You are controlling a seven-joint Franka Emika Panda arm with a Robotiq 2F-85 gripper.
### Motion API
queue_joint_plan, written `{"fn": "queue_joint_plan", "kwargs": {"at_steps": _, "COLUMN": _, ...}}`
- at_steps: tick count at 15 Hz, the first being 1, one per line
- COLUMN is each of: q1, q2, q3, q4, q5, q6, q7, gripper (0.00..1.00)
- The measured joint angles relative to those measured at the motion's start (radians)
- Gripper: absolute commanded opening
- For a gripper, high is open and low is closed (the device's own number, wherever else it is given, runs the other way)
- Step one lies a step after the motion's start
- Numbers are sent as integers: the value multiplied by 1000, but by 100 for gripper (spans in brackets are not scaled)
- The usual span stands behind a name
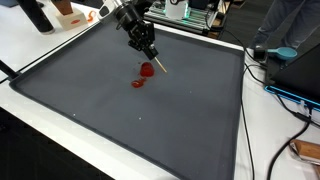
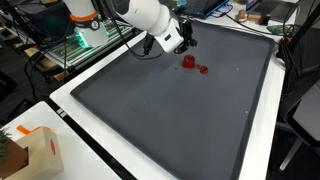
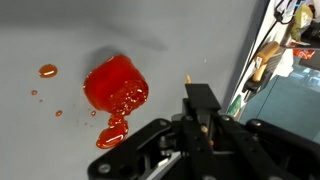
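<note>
A glossy red blob [image 3: 115,85] lies on the dark grey mat [image 3: 40,130], with a red trail [image 3: 112,132] running from it and small red drops [image 3: 47,70] to its left. In both exterior views the blob [image 1: 147,70] [image 2: 188,62] has a smaller red smear [image 1: 138,83] [image 2: 203,69] beside it. My gripper [image 3: 203,100] [image 1: 148,48] [image 2: 185,42] hangs just right of the blob, shut on a thin wooden stick [image 1: 158,65]. The stick tip [image 3: 188,77] pokes out past the fingers, close to the mat and apart from the blob.
The mat [image 1: 120,125] covers most of a white table [image 1: 30,110]. A cardboard box [image 2: 38,150] stands off the mat at one corner. Boxes and a dark bottle [image 1: 36,14] sit at the far edge. Cables [image 1: 285,95] and equipment lie beyond the mat's side.
</note>
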Motion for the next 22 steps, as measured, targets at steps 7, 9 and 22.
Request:
{"fn": "queue_joint_plan", "kwargs": {"at_steps": 7, "q1": -12, "q2": -5, "q3": 0, "q4": 17, "q5": 0, "q6": -76, "q7": 0, "gripper": 3}}
{"fn": "queue_joint_plan", "kwargs": {"at_steps": 9, "q1": -12, "q2": -14, "q3": 0, "q4": 22, "q5": -4, "q6": -87, "q7": 7, "gripper": 3}}
{"fn": "queue_joint_plan", "kwargs": {"at_steps": 22, "q1": 1, "q2": -161, "q3": 1, "q4": 25, "q5": -231, "q6": -103, "q7": 363, "gripper": 3}}
